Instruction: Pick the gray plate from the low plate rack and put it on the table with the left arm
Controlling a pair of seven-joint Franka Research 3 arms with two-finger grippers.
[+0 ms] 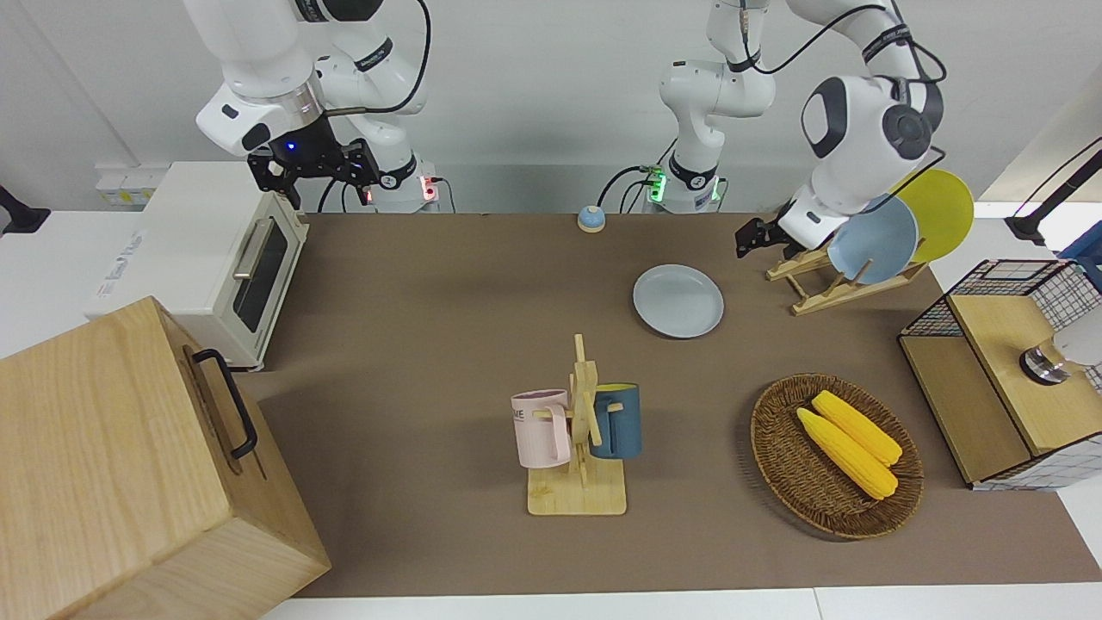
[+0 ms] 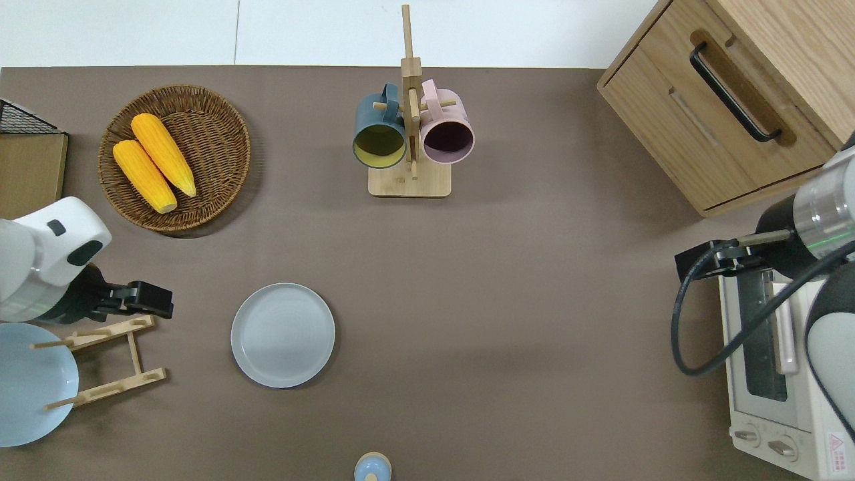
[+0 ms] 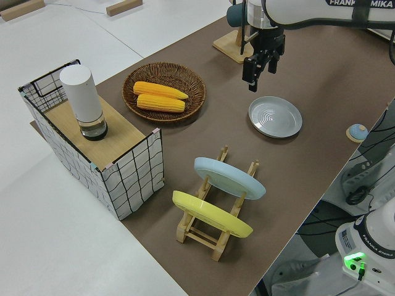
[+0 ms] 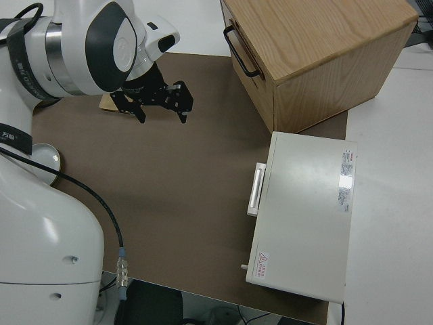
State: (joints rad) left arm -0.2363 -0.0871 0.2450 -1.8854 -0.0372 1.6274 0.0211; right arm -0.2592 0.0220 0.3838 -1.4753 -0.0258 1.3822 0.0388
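Observation:
The gray plate (image 1: 678, 301) (image 2: 282, 335) (image 3: 276, 116) lies flat on the brown table (image 1: 430, 344), apart from the low plate rack (image 1: 826, 288) (image 2: 113, 361) (image 3: 213, 231). The rack holds a light-blue plate (image 1: 874, 241) (image 3: 228, 177) and a yellow plate (image 1: 943, 211) (image 3: 210, 214). My left gripper (image 1: 751, 241) (image 2: 157, 300) (image 3: 259, 73) hangs open and empty over the table at the rack's edge farther from the robots, beside the gray plate and not touching it. The right arm is parked, its gripper (image 1: 318, 176) (image 4: 162, 112) open.
A mug stand (image 1: 578, 430) with a pink and a blue mug stands mid-table. A wicker basket (image 1: 775, 465) holds two corn cobs. A wire-sided shelf (image 1: 1007, 379) stands at the left arm's end; a toaster oven (image 1: 232, 267) and a wooden cabinet (image 1: 129, 465) at the right arm's end.

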